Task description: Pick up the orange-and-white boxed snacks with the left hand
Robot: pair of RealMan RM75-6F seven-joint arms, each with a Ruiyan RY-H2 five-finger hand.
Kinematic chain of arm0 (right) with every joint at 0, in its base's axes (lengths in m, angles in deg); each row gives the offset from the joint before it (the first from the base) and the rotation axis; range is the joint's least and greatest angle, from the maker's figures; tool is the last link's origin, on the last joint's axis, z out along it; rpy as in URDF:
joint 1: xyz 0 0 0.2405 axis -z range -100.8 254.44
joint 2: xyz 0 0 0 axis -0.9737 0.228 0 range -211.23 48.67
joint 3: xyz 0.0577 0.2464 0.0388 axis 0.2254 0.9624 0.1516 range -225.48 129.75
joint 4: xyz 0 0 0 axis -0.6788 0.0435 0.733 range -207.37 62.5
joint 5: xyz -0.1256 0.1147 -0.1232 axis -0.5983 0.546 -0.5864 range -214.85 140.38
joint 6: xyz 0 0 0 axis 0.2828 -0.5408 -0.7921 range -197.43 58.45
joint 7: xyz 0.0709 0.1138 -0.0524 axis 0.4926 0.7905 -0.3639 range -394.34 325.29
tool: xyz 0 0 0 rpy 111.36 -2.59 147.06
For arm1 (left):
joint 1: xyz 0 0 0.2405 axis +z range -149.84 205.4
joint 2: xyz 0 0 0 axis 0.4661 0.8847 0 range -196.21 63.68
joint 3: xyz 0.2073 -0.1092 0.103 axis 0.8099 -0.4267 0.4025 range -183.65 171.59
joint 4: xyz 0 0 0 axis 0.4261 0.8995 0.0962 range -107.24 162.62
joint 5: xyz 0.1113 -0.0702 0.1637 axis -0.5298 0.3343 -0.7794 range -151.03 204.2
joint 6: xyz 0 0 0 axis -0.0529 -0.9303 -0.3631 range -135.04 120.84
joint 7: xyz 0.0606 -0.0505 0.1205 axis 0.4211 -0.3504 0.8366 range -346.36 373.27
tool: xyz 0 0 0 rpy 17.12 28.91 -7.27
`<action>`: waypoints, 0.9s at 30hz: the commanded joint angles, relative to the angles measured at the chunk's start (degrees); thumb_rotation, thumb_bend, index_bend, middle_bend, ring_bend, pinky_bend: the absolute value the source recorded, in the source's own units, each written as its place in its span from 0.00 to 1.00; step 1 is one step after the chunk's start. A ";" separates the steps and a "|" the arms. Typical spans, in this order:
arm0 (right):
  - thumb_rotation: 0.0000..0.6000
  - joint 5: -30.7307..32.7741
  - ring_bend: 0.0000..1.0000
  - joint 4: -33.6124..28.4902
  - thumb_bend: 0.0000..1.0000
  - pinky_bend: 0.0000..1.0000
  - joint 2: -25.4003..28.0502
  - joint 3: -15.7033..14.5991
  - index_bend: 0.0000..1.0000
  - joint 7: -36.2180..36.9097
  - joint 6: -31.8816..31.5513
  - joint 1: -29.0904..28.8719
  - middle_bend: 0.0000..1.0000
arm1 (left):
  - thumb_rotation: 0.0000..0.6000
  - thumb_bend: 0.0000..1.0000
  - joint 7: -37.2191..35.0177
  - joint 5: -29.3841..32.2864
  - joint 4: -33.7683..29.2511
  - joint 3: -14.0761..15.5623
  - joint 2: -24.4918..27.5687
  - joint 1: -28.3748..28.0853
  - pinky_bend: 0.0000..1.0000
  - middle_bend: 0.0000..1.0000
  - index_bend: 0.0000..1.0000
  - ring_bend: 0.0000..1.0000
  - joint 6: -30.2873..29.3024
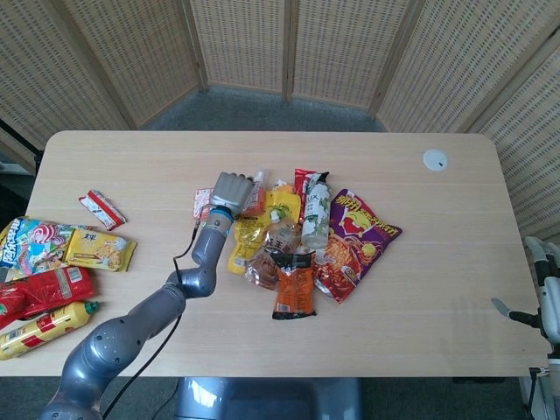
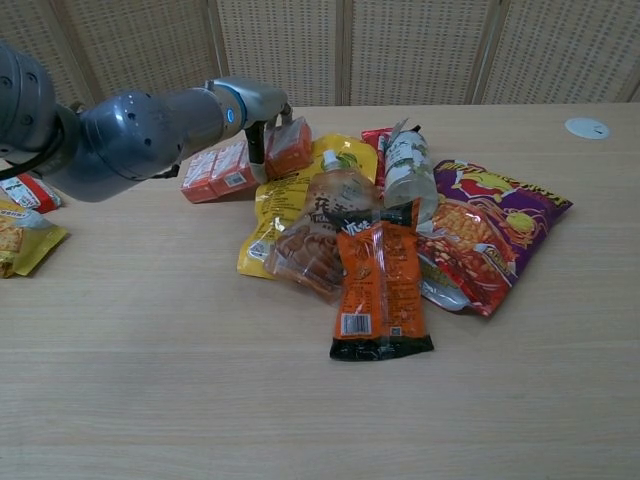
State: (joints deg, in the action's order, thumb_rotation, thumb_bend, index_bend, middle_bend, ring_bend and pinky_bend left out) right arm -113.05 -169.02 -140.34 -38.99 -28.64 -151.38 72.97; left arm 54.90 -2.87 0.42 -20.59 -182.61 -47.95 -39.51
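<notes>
The orange-and-white boxed snacks lie at the left edge of the snack pile: a single joined pack of boxes in a row. My left hand reaches in to them from the side, with dark fingers at the pack. In the head view the left hand covers most of the boxes, and only parts of the pack show. Whether the fingers grip a box is hidden. My right hand shows only partly at the right edge, off the table.
The pile holds a yellow pouch, an orange packet, a purple chip bag and a bottle. More snacks lie along the table's left edge, a red-and-white packet nearby. A white disc sits far right.
</notes>
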 commanded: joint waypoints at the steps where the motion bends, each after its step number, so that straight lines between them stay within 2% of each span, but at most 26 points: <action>1: 1.00 -0.21 0.00 -0.11 0.00 0.00 0.02 -0.12 0.00 0.07 0.05 -0.02 0.00 | 1.00 0.02 -1.58 -3.22 -6.45 -1.24 4.54 1.39 0.77 0.65 0.64 0.69 -4.11; 18: 1.00 -2.69 0.00 -2.42 0.00 0.00 0.80 -0.65 0.00 0.01 -1.54 0.29 0.00 | 1.00 0.02 5.91 -2.38 -40.84 -4.22 25.49 6.29 0.77 0.66 0.64 0.69 -20.13; 27: 1.00 -4.25 0.00 -3.56 0.00 0.00 1.32 -1.02 0.00 -0.07 -2.58 0.54 0.00 | 1.00 0.02 9.16 -3.33 -60.59 -6.08 40.08 8.80 0.77 0.66 0.65 0.69 -28.52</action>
State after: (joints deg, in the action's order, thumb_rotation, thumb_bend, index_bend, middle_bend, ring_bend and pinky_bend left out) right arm -117.26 -172.53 -139.07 -40.00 -28.72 -153.91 73.47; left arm 62.47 -5.96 -55.01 -25.63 -147.30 -40.39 -64.83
